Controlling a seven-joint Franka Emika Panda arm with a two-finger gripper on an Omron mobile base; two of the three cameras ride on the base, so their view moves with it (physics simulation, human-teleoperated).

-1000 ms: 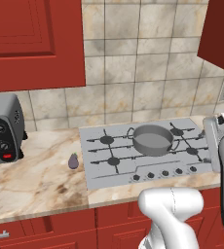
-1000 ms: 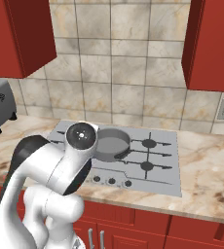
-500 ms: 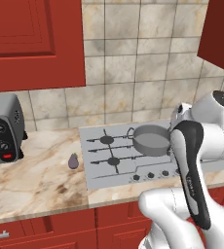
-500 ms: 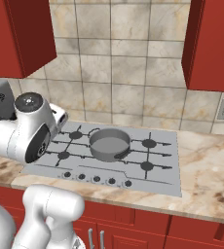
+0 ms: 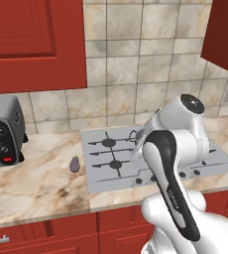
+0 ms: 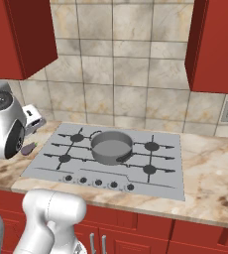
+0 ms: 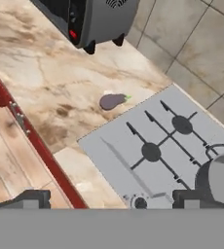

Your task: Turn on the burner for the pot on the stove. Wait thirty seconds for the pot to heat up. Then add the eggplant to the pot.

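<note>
Left base view: the arm covers the pot (image 6: 111,147) and the right-hand burners of the stove (image 5: 106,161); the toaster oven (image 5: 3,131) is cut by the left edge. Right base view: the arm leaves most of the eggplant (image 6: 29,147) in view. Hand view: the pot is cut by the right edge, the toaster oven by the top edge; knob markings are too small to read, so burner state cannot be told
</note>
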